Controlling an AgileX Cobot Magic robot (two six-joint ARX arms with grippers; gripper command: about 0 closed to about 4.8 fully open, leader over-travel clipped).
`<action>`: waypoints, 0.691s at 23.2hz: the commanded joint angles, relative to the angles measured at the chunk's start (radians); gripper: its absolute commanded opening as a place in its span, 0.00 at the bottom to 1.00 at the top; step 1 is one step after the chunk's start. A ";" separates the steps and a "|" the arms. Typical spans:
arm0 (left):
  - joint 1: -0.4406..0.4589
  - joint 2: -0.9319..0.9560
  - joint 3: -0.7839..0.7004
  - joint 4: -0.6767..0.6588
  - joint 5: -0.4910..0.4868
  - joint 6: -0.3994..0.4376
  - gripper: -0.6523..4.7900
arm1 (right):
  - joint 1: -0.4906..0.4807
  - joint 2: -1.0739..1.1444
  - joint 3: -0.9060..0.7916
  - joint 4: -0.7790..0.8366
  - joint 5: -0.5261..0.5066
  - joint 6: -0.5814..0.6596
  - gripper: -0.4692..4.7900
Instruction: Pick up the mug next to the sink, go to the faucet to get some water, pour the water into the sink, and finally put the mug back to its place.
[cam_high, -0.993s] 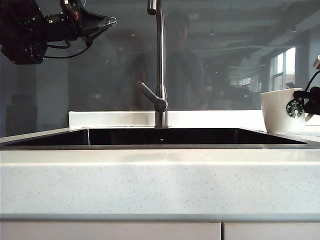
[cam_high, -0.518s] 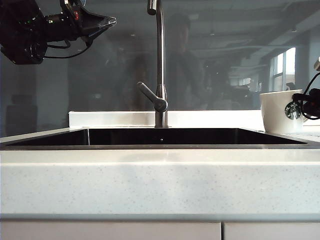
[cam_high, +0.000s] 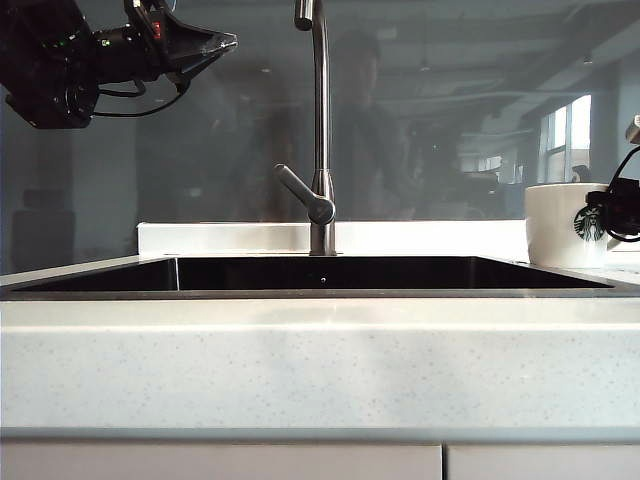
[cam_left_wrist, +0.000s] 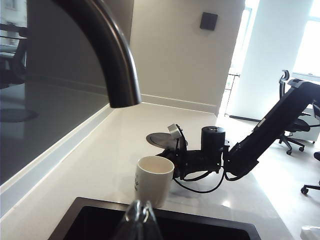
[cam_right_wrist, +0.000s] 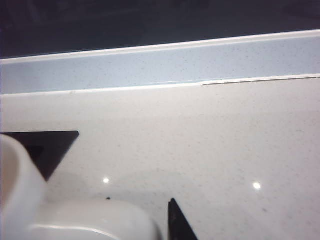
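- The mug (cam_high: 560, 226) stands upright on the white counter (cam_high: 320, 350), just beside the right end of the sink (cam_high: 320, 292).
- The right hand (cam_high: 622, 208) sits at the mug's far-right side, by the handle and the green logo; in the right wrist view the mug's handle (cam_right_wrist: 85, 220) fills the near corner, with one dark fingertip (cam_right_wrist: 179, 224) just beside it. Whether the fingers press on the handle or stand off it I cannot tell.
- The left hand (cam_high: 205, 45) hangs high over the left end of the sink, well apart from the mug, its fingers pinched together on nothing; the left wrist view shows its joined clear fingertips (cam_left_wrist: 141, 220).
- The faucet (cam_high: 320, 130) rises behind the middle of the sink, between the two hands, its lever angled out to the left.
- The sink is dark inside, with nothing seen in it; what the mug holds is hidden.
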 joint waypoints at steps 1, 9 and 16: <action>0.001 -0.007 0.002 0.006 -0.003 -0.003 0.12 | -0.013 -0.007 0.005 -0.020 -0.002 -0.004 0.39; 0.002 -0.006 0.002 0.006 -0.002 -0.003 0.12 | -0.026 -0.052 -0.049 -0.020 -0.002 -0.004 0.40; 0.002 -0.007 0.002 0.006 -0.002 -0.012 0.12 | -0.026 -0.121 -0.115 -0.018 -0.002 -0.004 0.42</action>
